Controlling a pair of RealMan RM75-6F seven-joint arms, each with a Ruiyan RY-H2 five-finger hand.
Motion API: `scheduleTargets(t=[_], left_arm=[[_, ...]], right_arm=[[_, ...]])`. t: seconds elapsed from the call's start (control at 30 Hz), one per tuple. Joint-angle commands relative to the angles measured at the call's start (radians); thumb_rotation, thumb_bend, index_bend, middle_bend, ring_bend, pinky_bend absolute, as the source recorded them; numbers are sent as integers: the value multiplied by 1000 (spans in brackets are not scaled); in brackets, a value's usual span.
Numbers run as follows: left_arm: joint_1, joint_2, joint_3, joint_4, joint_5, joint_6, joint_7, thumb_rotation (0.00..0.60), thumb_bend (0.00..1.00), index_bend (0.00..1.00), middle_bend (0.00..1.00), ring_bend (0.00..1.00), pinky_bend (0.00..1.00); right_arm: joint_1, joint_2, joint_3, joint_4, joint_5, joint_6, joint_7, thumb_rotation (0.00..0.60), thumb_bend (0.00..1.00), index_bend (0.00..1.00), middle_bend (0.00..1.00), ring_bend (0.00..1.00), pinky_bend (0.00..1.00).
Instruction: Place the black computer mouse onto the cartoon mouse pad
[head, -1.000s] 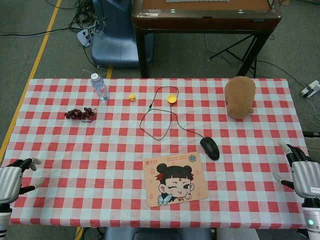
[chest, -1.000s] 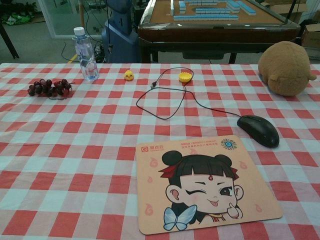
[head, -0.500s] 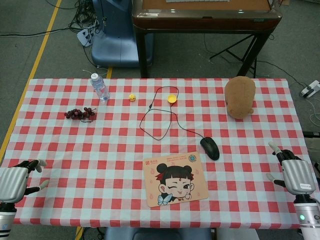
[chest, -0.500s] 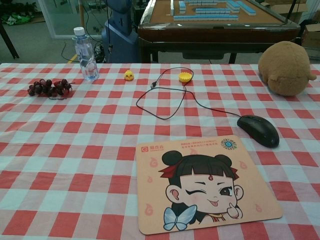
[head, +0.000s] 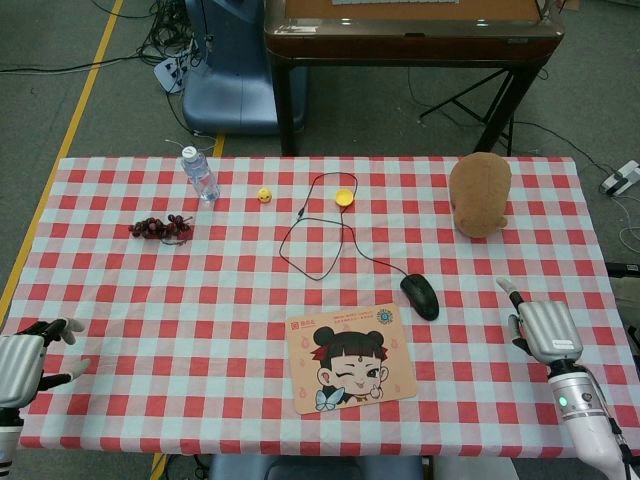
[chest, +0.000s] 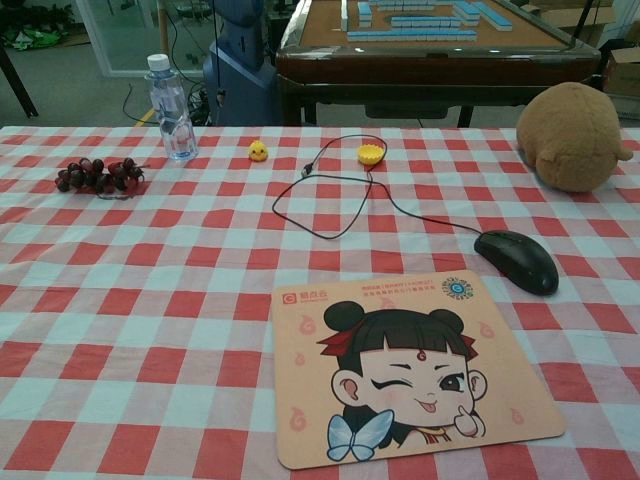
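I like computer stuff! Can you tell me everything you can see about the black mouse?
The black computer mouse is a smooth, rounded, shiny plastic-looking shape lying flat on the checked tablecloth. It sits just off the upper right corner of the cartoon mouse pad, not on it. A thin black cable runs from its far end and loops across the cloth. Nothing holds it; the right hand is off to its right, apart from it.

Place: lab or workshop room
Signs: grey floor (head: 90, 110) with yellow tape line (head: 70, 125), loose cables (head: 165, 45), mahjong table (chest: 420, 45) far behind the desk (head: 250, 300)
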Motion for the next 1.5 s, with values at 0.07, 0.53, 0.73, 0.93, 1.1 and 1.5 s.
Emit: scheduleTargets(t=[0.07,0.53,0.73,0.93,1.1,1.5], left_arm=[[3,6,-3,-3,-6,3,-7,600,98,525,535,485,632],[4,10,0,-9,-2,2,-3,600,98,523,535,486,632],[3,9,0,-9,-4,-2,0,600,98,521,535,485,632],[2,9,0,-8,-6,-4,-1,600,98,520,535,486,632],[3,11,-1,-8,-10,-5,-4,600,98,520,535,485,632],[4,15,-3,-10,-13,-6,-13,600,98,520,535,485,632]], right_arm=[[56,-9,6,-26,89,-86,-74,600,770,151,1000,999,1000],[128,-53,-20,-9,234,-157,-172,600,800,158,1000,1000,1000],[157,-79,-33,13,290,-178,-207,600,800,158,1000,1000,1000],[186,-104,-38,31,327,-194,-221,600,809,158,1000,1000,1000],[208,-119,-45,35,340,-209,-222,600,839,158,1000,1000,1000],[247,-147,-58,45,354,-226,-210,600,856,158,1000,1000,1000]])
